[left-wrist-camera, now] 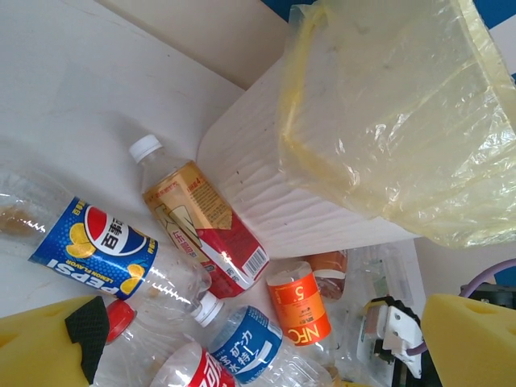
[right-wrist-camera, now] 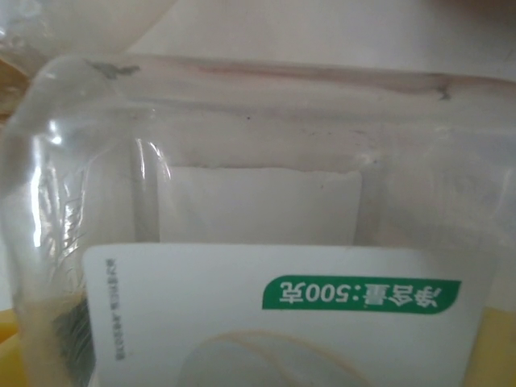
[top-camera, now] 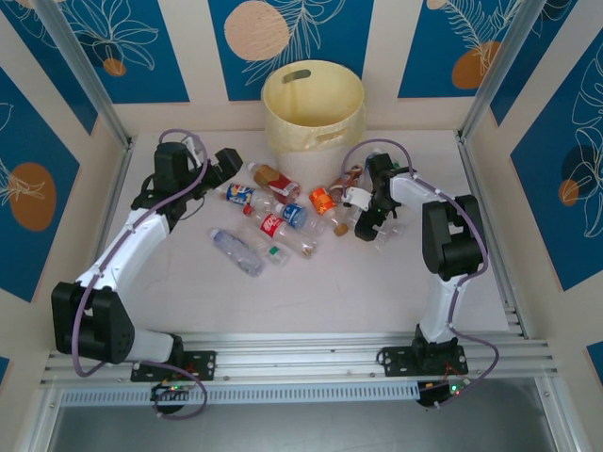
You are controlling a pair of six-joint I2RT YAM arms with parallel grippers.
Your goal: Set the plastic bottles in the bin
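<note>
Many plastic bottles [top-camera: 270, 224] lie mid-frame, below the bin [top-camera: 316, 118] at upper centre. Right gripper [top-camera: 377, 228] stands wide around a clear bottle [right-wrist-camera: 274, 201]; close it gently at mid-body. Left gripper [top-camera: 234, 169] is also apart.

PEPSI: blue-lbl bottle [left-wrist-camera: 97, 250]; NFC 5: orange-lbl bottle [left-wrist-camera: 300, 310]; prob. 500: white-lbl bottle [right-wrist-camera: 258, 201]

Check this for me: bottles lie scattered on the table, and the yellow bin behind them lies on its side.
One thing is wrong: the bin stands upright with its open mouth facing up, as the top external view shows. The rest holds: the bottles lie scattered on the table in front of it.
</note>
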